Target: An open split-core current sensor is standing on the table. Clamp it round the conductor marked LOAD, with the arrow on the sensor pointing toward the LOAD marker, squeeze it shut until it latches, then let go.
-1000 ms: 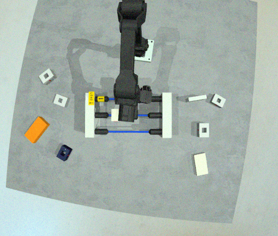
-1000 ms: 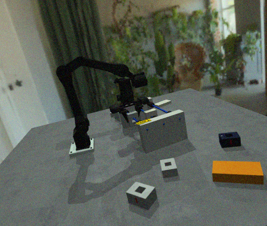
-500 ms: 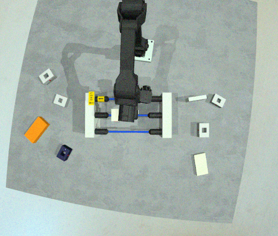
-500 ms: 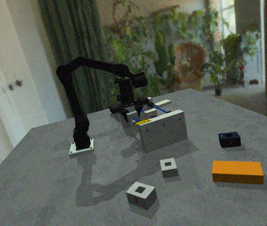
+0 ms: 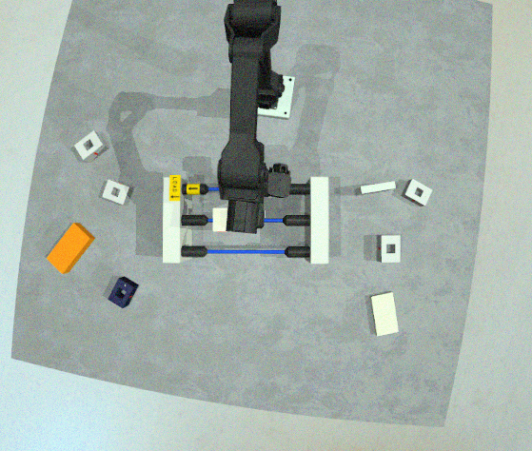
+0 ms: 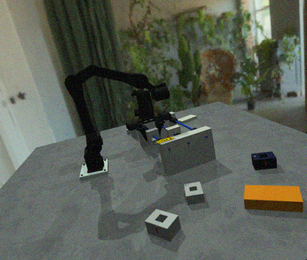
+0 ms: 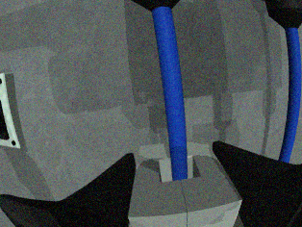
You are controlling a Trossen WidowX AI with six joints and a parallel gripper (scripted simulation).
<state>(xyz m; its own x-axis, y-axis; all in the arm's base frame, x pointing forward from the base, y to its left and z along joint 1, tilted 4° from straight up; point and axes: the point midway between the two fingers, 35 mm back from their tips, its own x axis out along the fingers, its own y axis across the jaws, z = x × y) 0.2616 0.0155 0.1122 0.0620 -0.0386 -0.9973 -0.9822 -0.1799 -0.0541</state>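
The white sensor (image 7: 156,204) sits round the LOAD conductor (image 5: 213,188) (image 7: 170,63), which passes through its square window in the wrist view. Its two halves meet at a thin seam. I cannot see its arrow or tell whether the latch has caught. My gripper (image 6: 154,137) (image 7: 174,153) points down with one finger on each side of the sensor. It is closed, with the fingers pressed against the sensor's sides. The yellow LOAD marker (image 5: 174,187) (image 6: 165,140) is on top of one end wall. The arm hides the sensor in the overhead view.
A pale block (image 5: 220,220) (image 6: 173,128) is at the middle conductor, beside the gripper. Another conductor (image 5: 246,251) runs parallel between the end walls (image 5: 171,232) (image 5: 319,218). Several white square-holed blocks, a navy one (image 5: 123,292) (image 6: 264,162) and an orange block (image 5: 70,247) (image 6: 272,194) lie outside.
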